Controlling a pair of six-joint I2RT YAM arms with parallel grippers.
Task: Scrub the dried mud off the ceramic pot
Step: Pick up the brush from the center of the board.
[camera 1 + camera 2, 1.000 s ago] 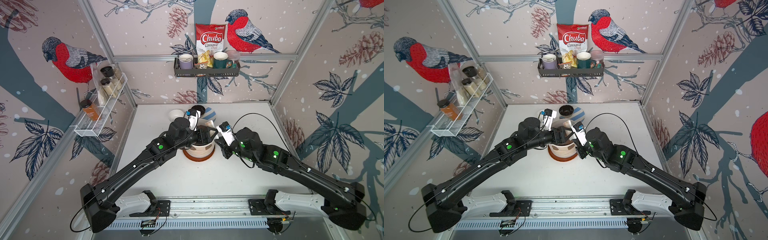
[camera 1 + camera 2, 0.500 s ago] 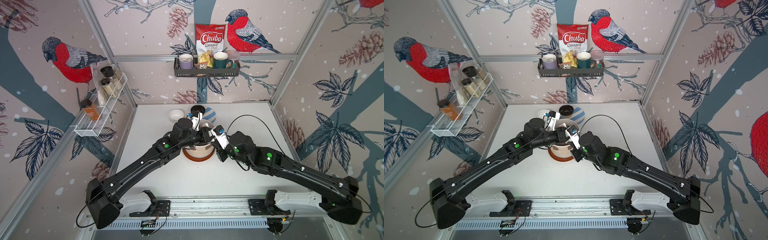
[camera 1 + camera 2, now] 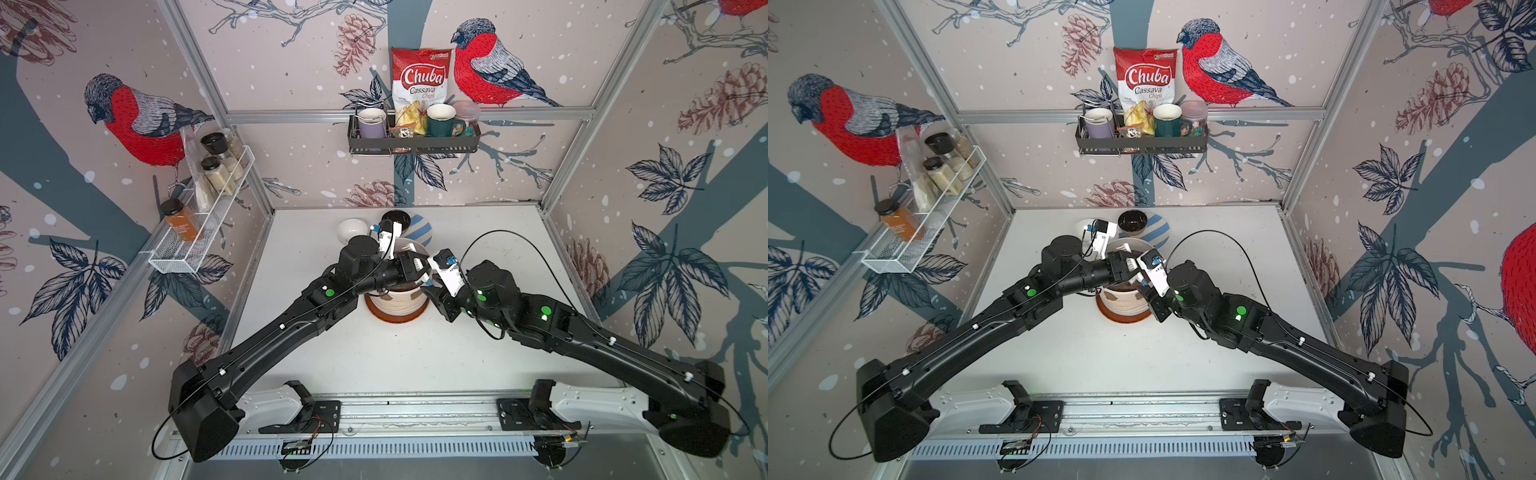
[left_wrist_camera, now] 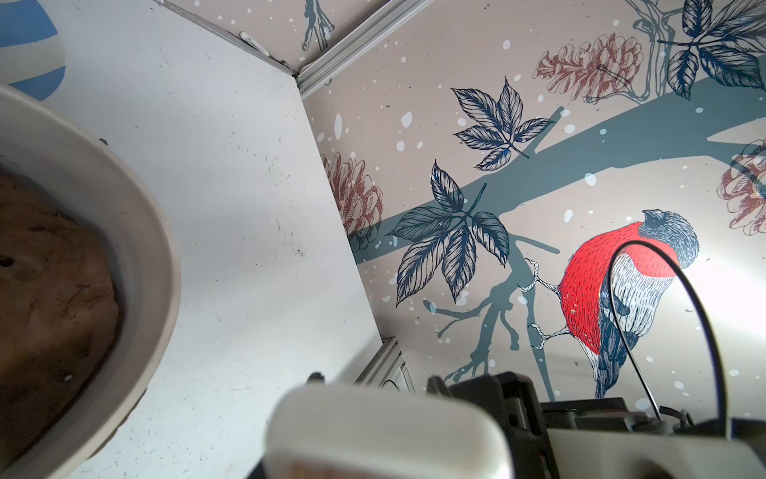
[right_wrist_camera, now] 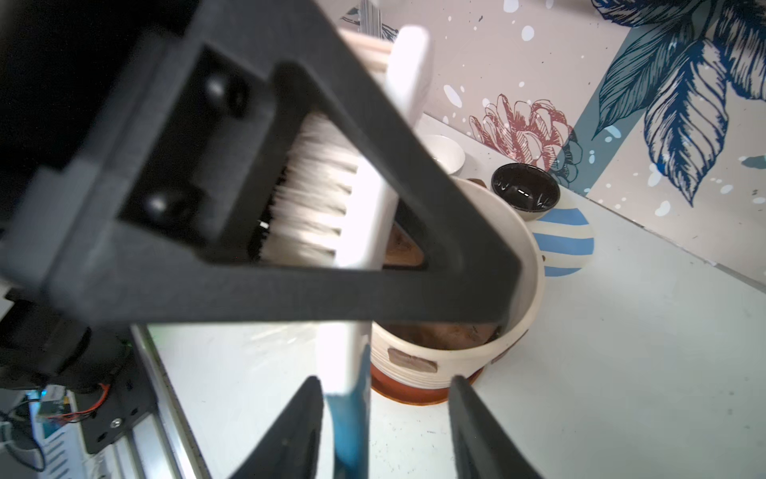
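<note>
**1. Right claw** [image 5: 385,379]
- In its wrist view I see both fingertips spread wide apart, gripping nothing.
- The blue handle end of the brush [image 5: 364,207] hangs between them, close against one fingertip. I cannot tell whether it touches.
- In both top views this claw [image 3: 432,291] is largely masked by its own white camera housing.

**2. Left claw** [image 3: 417,266]
- It sits directly over the ceramic pot [image 3: 397,301].
- One black finger [image 5: 290,290] crosses in front of the white brush head, and the bristles show through its cut-out. The opposing finger is lost in dark blur.
- I read the jaws as closed onto the brush head, a narrow gap apart.
- Its own wrist view shows neither finger, only a blurred white block cut off at the frame edge.

**3. Ceramic pot**
- It stands upright on its brown saucer [image 3: 395,319], directly below the left claw and just beyond the right claw's fingertips.
- In the top views both arms hide most of the rim and the soil [image 4: 49,269].

**4. Dried mud** [image 5: 412,361]
- One brown patch sits on the pot wall facing the right claw. A top view shows it [image 3: 1111,296] below the left claw.
- The wall on the far side of the pot from the claws is out of sight.

**5. Beyond both claws**
- The white bowl [image 5: 445,153], black bowl [image 5: 524,190] and striped plate [image 5: 563,244] are behind the pot, which partly hides only the plate.
</note>
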